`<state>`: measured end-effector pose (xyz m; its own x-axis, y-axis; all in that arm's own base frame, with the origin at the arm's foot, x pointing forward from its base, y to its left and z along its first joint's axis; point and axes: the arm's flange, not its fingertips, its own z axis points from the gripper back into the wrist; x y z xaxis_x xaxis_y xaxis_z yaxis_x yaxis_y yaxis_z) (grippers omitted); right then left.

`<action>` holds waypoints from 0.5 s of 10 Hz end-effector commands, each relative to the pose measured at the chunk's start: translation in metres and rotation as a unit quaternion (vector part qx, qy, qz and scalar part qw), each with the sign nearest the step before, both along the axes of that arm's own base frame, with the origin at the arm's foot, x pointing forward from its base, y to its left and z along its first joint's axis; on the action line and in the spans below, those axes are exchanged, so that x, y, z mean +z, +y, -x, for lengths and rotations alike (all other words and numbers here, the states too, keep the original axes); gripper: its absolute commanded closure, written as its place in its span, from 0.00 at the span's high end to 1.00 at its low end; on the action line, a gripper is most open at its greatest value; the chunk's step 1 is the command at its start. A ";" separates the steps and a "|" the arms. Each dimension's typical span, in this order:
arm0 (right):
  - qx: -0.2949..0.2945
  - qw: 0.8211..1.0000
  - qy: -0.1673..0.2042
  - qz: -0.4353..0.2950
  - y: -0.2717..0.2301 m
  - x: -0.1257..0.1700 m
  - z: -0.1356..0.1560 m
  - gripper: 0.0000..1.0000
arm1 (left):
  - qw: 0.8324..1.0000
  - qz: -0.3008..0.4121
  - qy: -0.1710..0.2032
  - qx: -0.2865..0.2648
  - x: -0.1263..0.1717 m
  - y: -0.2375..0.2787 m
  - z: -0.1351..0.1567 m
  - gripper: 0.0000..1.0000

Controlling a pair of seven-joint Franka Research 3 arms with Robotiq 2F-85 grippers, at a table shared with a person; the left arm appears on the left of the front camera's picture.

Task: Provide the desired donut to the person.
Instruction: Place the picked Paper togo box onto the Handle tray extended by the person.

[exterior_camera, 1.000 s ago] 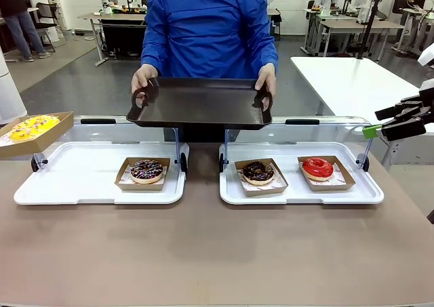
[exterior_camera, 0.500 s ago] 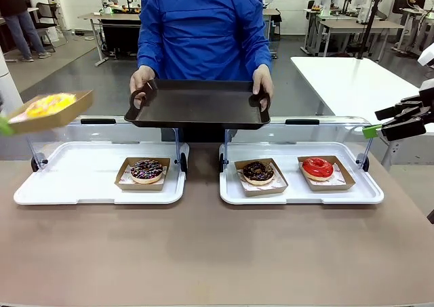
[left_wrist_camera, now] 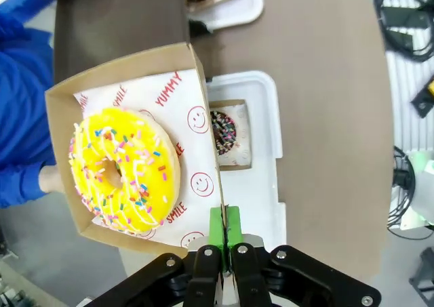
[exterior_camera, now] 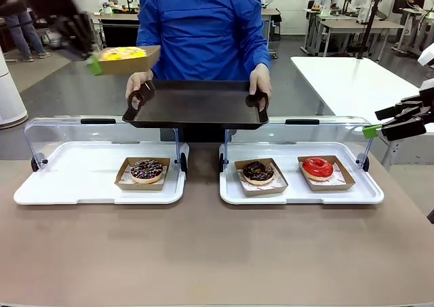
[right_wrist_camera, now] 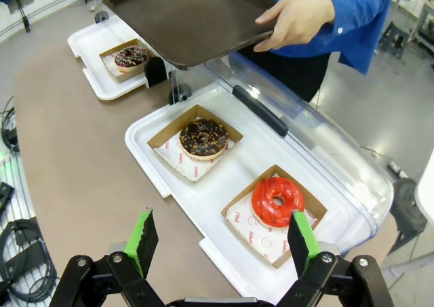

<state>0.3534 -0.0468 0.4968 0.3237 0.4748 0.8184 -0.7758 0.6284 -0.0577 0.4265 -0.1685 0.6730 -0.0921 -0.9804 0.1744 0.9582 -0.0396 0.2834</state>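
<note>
A yellow-iced donut [exterior_camera: 122, 52] with coloured sprinkles lies in an open cardboard box [exterior_camera: 133, 63]. My left gripper [exterior_camera: 93, 64] holds the box in the air just left of the person [exterior_camera: 203, 29] in blue. In the left wrist view my left gripper [left_wrist_camera: 224, 220] is shut on the box's wall [left_wrist_camera: 122, 66], and the donut [left_wrist_camera: 125, 168] sits on printed paper. With both hands the person holds a dark tray [exterior_camera: 196, 104] level above the table's far edge. My right gripper [exterior_camera: 371, 129] hangs open at the right, its own view [right_wrist_camera: 222, 239] showing nothing between the pads.
Two white trays with raised clear lids sit on the brown table. The left tray [exterior_camera: 68, 178] holds a boxed chocolate sprinkle donut [exterior_camera: 146, 170]. The right tray [exterior_camera: 298, 193] holds a chocolate donut [exterior_camera: 258, 171] and a red donut [exterior_camera: 317, 167]. A white table [exterior_camera: 352, 83] stands back right.
My left gripper has carried the boxed yellow donut up and to the right, from the table's left edge toward the person's tray. The right arm has stayed still.
</note>
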 end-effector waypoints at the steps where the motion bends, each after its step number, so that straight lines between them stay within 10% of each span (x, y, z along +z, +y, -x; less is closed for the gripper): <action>1: 0.007 1.000 -0.005 -0.003 -0.001 -0.002 -0.001 1.00 | 0.998 -0.027 0.047 0.013 0.006 -0.026 -0.056 0.02; 5: 0.007 1.000 -0.005 -0.003 -0.001 -0.002 -0.001 1.00 | 0.999 -0.044 0.026 -0.006 -0.060 -0.065 -0.112 0.02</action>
<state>0.3533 -0.0469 0.4967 0.3240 0.4746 0.8184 -0.7758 0.6283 -0.0572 0.5332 -0.2338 0.6102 -0.0882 -0.9876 0.1295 0.9817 -0.0641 0.1795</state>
